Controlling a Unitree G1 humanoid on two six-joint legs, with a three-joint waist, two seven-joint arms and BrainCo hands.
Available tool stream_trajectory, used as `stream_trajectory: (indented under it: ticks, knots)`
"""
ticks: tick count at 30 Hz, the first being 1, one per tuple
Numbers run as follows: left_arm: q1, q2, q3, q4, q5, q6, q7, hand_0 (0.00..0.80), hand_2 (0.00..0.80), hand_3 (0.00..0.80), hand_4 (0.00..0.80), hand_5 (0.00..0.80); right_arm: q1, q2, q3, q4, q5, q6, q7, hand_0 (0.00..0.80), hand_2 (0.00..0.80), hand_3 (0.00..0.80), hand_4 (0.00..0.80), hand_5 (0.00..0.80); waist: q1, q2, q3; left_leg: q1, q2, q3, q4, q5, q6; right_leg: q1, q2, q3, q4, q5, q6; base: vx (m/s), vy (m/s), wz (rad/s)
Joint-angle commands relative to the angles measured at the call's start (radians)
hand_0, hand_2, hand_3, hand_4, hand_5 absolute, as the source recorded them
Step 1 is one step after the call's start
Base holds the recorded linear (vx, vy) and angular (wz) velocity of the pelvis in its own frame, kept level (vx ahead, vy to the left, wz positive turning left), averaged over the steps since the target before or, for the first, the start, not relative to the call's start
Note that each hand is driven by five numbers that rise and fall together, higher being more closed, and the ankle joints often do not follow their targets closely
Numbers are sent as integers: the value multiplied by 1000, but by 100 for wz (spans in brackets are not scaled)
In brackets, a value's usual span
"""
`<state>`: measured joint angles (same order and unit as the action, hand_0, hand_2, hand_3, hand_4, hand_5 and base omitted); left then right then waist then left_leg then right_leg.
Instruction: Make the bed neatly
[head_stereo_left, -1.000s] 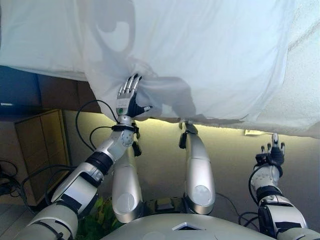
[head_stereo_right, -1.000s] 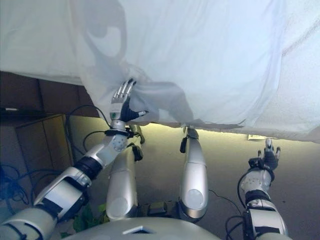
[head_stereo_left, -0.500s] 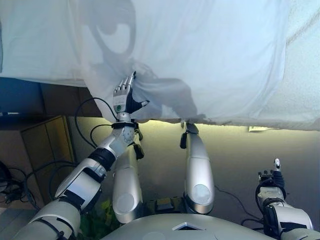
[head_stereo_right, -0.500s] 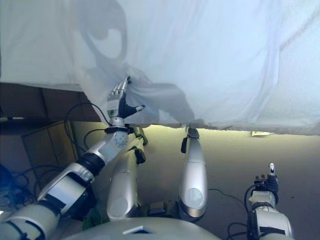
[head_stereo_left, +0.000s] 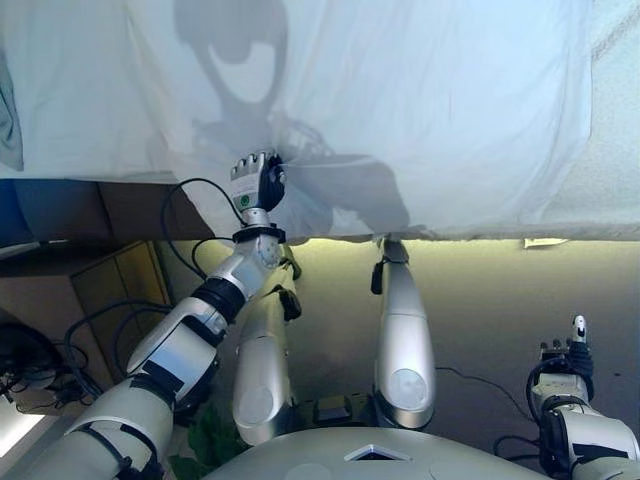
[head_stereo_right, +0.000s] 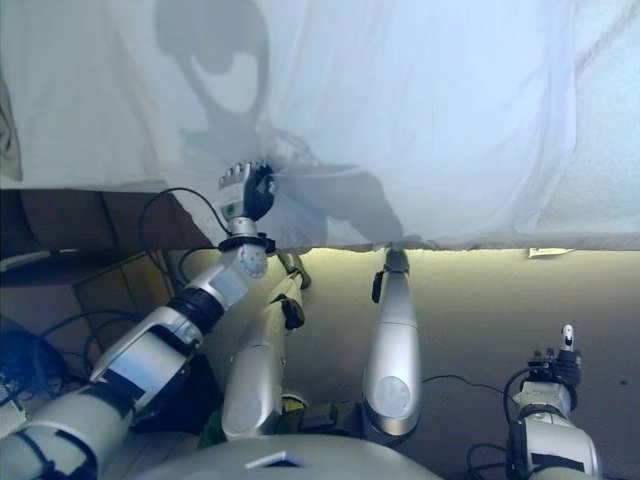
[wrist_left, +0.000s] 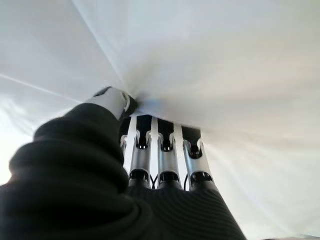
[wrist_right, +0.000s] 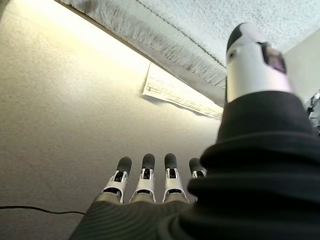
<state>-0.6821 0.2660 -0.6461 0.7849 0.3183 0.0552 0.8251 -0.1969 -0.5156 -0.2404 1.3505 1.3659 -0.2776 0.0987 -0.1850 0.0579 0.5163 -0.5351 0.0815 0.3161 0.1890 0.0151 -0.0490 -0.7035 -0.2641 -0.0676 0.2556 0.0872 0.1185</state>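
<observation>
A white sheet (head_stereo_left: 420, 100) covers the bed across the upper half of the eye views, and its edge hangs over the near side. My left hand (head_stereo_left: 256, 182) reaches up to a bunched fold near that edge. In the left wrist view its fingers (wrist_left: 162, 150) curl into the sheet (wrist_left: 210, 60) and the thumb presses the fold. My right hand (head_stereo_left: 568, 355) hangs low at the lower right, apart from the bed, fingers relaxed and holding nothing (wrist_right: 150, 175). A textured white cover (head_stereo_left: 615, 150) lies at the bed's right.
A wooden cabinet (head_stereo_left: 110, 290) stands at the left beside the bed, with cables (head_stereo_left: 40, 370) on the floor near it. A beige carpet (head_stereo_left: 480, 300) runs along the bed. A white paper (wrist_right: 175, 92) lies under the bed's edge.
My left hand went from flat against the sheet's edge to curled shut on a fold of it. My right hand moved back from the bed.
</observation>
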Motion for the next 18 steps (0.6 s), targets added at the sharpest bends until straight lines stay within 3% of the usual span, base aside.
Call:
stream_trajectory:
  ticks: [1,7,8,9,18]
  knots:
    - [-9,-56,19,38,-13,-14,3,800,800,800,800,800,64,-55,-18,-10,25,-82,-4,0,0,0,0,0,-56,14,4,-106,107,-47,43,114,-78,-5,-49,2,79,-31,59,0,0,0]
    - [4,-68,23,34,-5,-16,20,800,800,800,800,800,68,-43,-17,-20,20,-100,-14,0,0,0,0,0,-60,19,4,-93,108,-47,50,112,-78,5,-53,7,86,-36,56,9,8,1]
    - [2,-69,22,36,-8,-17,28,282,282,282,282,282,67,-43,-16,-16,20,-101,-13,0,0,0,0,0,-60,19,4,-92,109,-48,51,112,-78,6,-54,7,88,-36,56,0,0,0]
    - [-1,-70,23,37,-8,-14,36,0,0,0,0,0,65,-43,-17,-14,17,-102,-13,0,0,0,0,0,-60,20,4,-90,109,-48,52,112,-78,8,-56,7,88,-36,56,0,0,0]
    - [-9,-61,36,21,110,-63,142,0,0,0,0,0,60,-22,-9,1,24,-115,-24,0,0,0,0,0,-47,20,4,-103,108,-61,66,106,-77,3,-61,2,93,-36,53,-1,-11,0]
